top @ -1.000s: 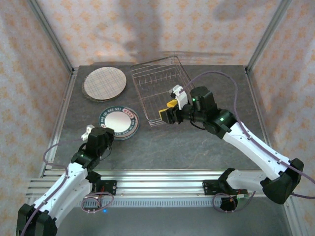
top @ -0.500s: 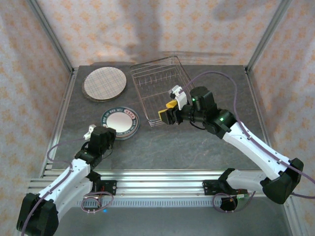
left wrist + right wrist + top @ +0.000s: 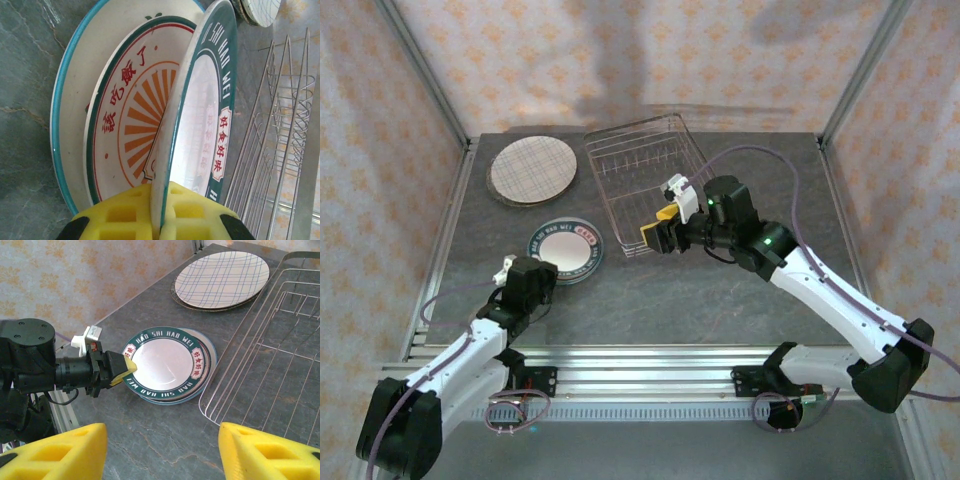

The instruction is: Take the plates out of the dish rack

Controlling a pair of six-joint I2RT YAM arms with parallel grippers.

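Since left gripper (image 3: 161, 212) pinches rim of round green-rimmed white plate (image 3: 200, 115), angled over stacked plates (image 3: 125, 125) toward worktop's left edge, abrupt release could chip it; right gripper (image 3: 659, 224) spread near silver wire dish rack (image 3: 630, 170).

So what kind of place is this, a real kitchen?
Likely a lab test cell, not a kitchen: patterned cloth walls on a metal frame, two robot arms bolted to the table, one dish rack.

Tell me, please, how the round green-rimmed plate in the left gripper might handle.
Probably rigid: the green-rimmed plate looks unbent, pinched only at its rim by the left gripper. Glossy glaze may slide on the orange-sunburst plate beneath.
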